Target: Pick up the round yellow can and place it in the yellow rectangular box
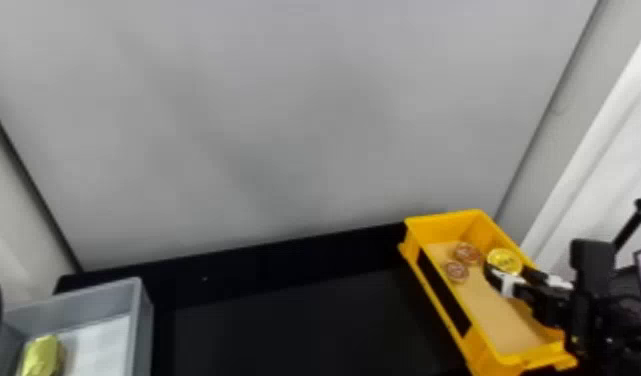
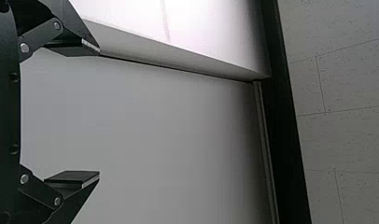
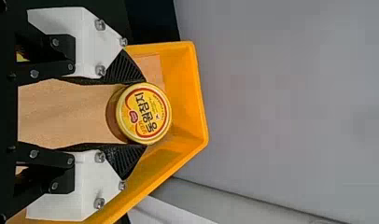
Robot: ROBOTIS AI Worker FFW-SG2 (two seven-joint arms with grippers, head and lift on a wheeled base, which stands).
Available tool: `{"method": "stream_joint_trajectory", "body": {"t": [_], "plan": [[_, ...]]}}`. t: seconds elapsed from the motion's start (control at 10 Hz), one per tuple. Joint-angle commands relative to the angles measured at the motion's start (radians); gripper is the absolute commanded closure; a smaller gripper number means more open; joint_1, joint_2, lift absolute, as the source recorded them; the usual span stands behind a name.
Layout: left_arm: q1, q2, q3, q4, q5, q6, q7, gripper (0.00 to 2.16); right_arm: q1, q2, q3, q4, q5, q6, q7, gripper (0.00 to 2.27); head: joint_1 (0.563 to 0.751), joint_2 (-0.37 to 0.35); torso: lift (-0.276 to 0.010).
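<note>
So there's a black desk (image 1: 284, 320) backed by a big grey panel (image 1: 304, 125). Over on the left sits a grey bin (image 1: 143, 332) with a white liner (image 1: 101, 342) and a shiny yellow-gold pack (image 1: 41, 356) (no clue what's in it, lol). Way right, two reddish round things (image 1: 467, 253) right beside each other, plus some white sheeting (image 1: 604, 165) farther off.

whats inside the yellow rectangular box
Two round reddish cans sit on a tan liner. The right claw has the round yellow can between its fingers; whether it touches the liner can't be told. The liner under the claw is bare.
</note>
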State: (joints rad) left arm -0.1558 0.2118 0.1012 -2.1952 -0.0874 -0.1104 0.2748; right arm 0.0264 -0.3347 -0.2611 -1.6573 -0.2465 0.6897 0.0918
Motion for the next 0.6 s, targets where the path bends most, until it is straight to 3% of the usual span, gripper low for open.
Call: {"method": "stream_joint_trajectory", "body": {"t": [0.0,0.5], "plan": [[-0.001,0.0,-0.001,0.0,0.0,0.0,0.001,0.31,0.003,-0.003,-0.026,0.094,0.0,-0.022,0.02,0.7,0.606,-0.081,0.0],[-0.008,0.0,-0.011,0.002,0.0,0.0,0.0,0.31,-0.086,-0.027,-0.003,0.35,0.0,-0.079,0.088,0.7,0.606,-0.081,0.0]]}}
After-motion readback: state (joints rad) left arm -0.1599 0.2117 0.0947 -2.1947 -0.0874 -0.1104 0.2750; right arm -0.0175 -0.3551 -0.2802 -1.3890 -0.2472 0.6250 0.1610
